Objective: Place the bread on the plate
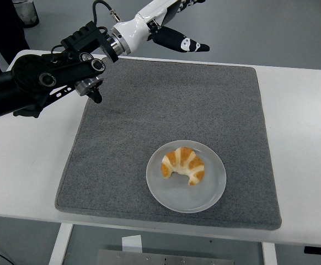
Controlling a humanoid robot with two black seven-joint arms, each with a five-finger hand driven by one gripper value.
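Observation:
A golden croissant [183, 164] lies on the round white plate [209, 194], which rests on the grey mat [149, 105] near its front edge. My left hand [178, 25] is raised high at the picture's top, far behind the plate. Its fingers are spread and hold nothing; the upper ones run off the top edge. The black left arm [44, 77] stretches in from the left edge. The right arm does not show.
The grey mat covers the middle of the white table [304, 132]. A dark bin [22, 11] stands on the floor at the top left, and a small pale object [117, 47] lies on the floor behind the table.

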